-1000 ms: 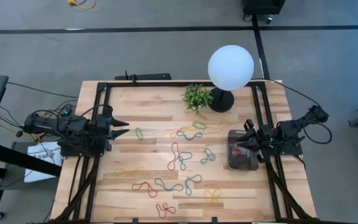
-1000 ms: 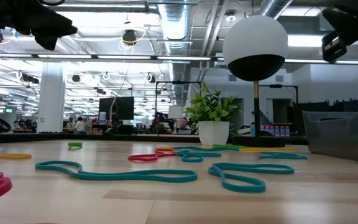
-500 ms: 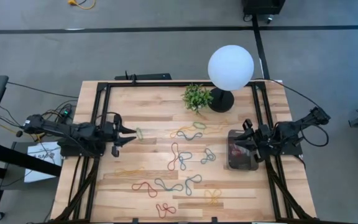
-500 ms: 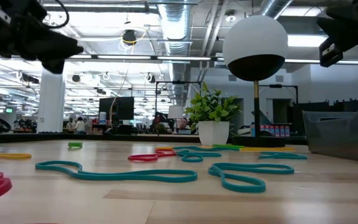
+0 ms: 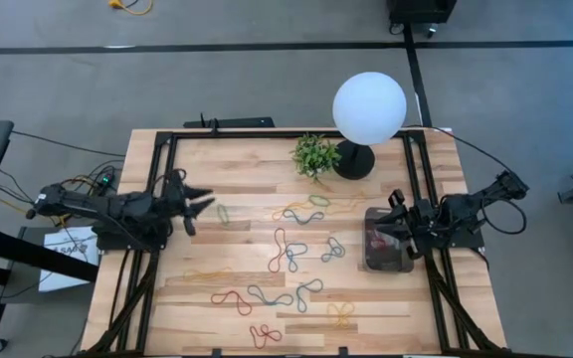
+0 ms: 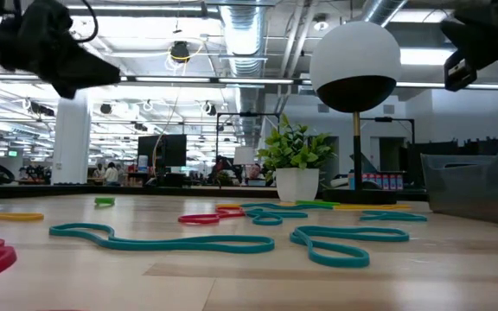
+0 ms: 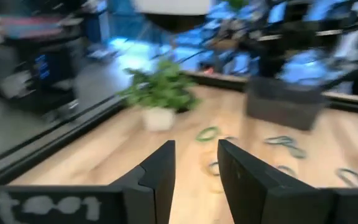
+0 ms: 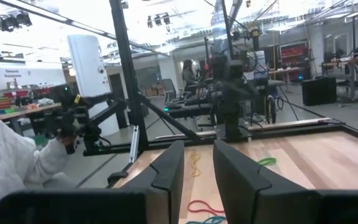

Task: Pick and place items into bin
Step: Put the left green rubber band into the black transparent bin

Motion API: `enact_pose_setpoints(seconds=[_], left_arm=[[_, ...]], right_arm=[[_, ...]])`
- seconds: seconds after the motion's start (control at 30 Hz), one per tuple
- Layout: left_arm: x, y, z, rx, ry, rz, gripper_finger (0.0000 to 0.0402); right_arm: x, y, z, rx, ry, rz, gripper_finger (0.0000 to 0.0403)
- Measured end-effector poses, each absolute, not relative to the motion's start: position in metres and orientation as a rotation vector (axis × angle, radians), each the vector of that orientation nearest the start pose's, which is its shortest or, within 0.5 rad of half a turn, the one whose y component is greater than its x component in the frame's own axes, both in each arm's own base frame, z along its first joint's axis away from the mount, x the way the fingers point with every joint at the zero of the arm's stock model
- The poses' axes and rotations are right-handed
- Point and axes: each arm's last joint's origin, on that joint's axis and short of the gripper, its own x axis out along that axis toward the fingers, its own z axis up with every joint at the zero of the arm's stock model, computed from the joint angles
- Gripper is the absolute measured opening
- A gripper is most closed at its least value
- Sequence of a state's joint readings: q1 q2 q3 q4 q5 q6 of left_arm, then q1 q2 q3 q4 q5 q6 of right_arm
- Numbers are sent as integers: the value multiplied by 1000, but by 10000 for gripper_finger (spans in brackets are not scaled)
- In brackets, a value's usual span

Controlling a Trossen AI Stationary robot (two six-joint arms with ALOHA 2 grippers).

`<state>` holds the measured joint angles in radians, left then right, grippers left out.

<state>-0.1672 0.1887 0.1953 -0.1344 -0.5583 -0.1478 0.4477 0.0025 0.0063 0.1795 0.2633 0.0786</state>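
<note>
Several coloured rubber-band loops point(image 5: 288, 251) lie flat and scattered across the middle of the wooden table, also seen in the low view point(image 6: 162, 240). The dark bin point(image 5: 388, 257) stands on the table at the right, with something red inside. My left gripper point(image 5: 205, 203) hovers open over the table's left part, beside a green loop point(image 5: 223, 213). Its wrist view shows nothing between the fingers point(image 7: 196, 177). My right gripper point(image 5: 394, 227) hangs open over the bin, its fingers point(image 8: 197, 171) apart and empty.
A small potted plant point(image 5: 315, 154) and a lamp with a white globe point(image 5: 368, 107) on a black base stand at the table's far side. A black frame rail point(image 5: 163, 199) runs along the left and right edges. A person shows in the right wrist view point(image 8: 5, 168).
My left gripper has sunk a little toward the table and turned its wrist, staying open beside the green loop.
</note>
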Motion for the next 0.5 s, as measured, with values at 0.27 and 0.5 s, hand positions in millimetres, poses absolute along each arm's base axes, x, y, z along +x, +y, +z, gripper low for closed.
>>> enact_pose_setpoints(seconds=[0.27,0.5], left_arm=[[108,6,224,-219,350,468,110],[143,10,191,-221,628,531,110]], right_arm=[[88,34,187,159,-209,192,79],[87,28,194,115,-272,49,79]])
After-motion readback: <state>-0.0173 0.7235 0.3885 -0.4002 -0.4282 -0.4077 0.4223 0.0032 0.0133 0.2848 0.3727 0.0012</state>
